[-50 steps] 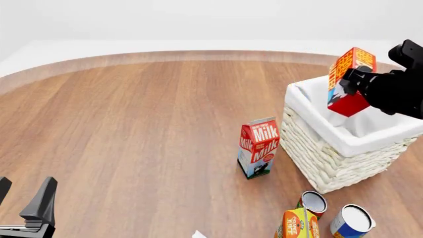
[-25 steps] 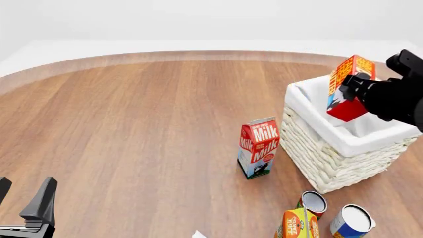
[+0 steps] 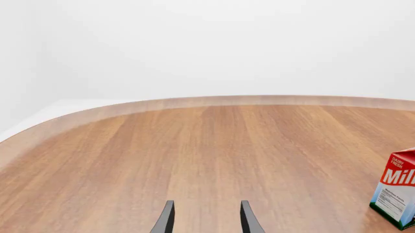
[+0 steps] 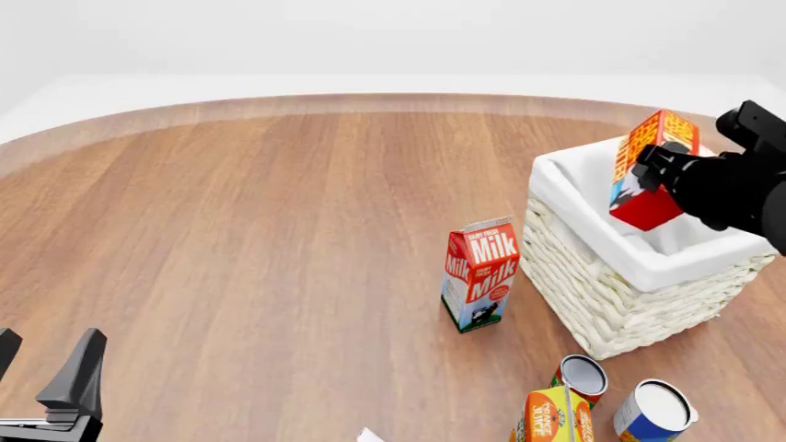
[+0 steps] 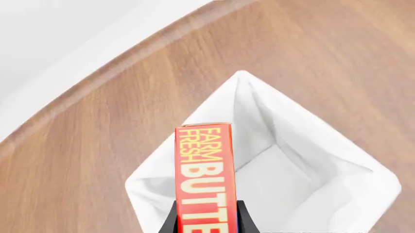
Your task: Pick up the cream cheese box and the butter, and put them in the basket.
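The butter (image 4: pixel 647 173), a red box with orange-yellow panels, hangs tilted over the open top of the basket (image 4: pixel 614 276), its lower end just below the rim line. My right gripper (image 4: pixel 664 168) is shut on it from the right. In the right wrist view the butter (image 5: pixel 203 170) stands between the fingers (image 5: pixel 245 219), above the white liner of the basket (image 5: pixel 304 184). My left gripper (image 4: pixel 43 370) stands open and empty near the table's front left corner, seen also in the left wrist view (image 3: pixel 206 221). The cream cheese box is out of view.
A red-and-white milk carton (image 4: pixel 480 273) stands just left of the basket and shows in the left wrist view as well (image 3: pixel 397 193). Two cans (image 4: pixel 581 376) (image 4: pixel 653 411) and an orange juice carton (image 4: pixel 553 416) sit in front of the basket. A small white corner (image 4: pixel 368 435) pokes in at the bottom edge.
My right gripper has lowered the butter slightly, bringing it closer to the basket's opening. The left arm has not moved.
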